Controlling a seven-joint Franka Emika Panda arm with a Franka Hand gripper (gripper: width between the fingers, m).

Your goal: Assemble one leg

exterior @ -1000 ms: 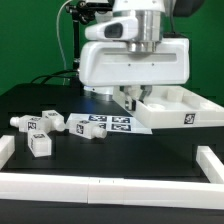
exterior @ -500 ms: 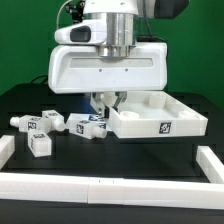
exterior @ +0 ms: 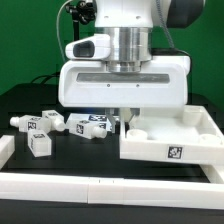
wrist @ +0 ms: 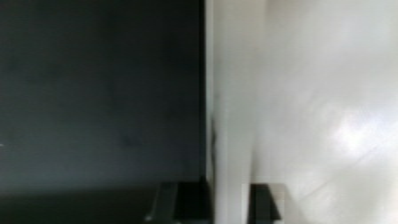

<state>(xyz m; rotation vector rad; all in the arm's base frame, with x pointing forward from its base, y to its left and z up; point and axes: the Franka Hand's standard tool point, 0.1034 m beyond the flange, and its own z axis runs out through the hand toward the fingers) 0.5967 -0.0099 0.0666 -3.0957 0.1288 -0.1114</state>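
Observation:
Several legs, short white pegs with black-and-white tags, lie on the black table at the exterior view's left: one [exterior: 43, 121], another [exterior: 40, 145] in front of it, and a third [exterior: 84, 126] nearer the gripper. My gripper [exterior: 122, 117] is shut on the wall of the large white tray-shaped tabletop [exterior: 172, 142], which sits at the exterior view's right. In the wrist view the tabletop's thin white wall [wrist: 226, 120] runs between my two dark fingers [wrist: 187, 203], and the gripper [wrist: 226, 203] is closed on it. No leg is held.
The marker board [exterior: 101, 121] lies behind the gripper, mostly hidden by the arm and tabletop. A low white rail [exterior: 100, 186] runs along the table's front, with side pieces at the exterior view's left [exterior: 5, 148] and right [exterior: 212, 165].
The gripper has moved toward the front of the table, drawing the tabletop with it; the tabletop now lies nearer the front rail. The legs have not moved.

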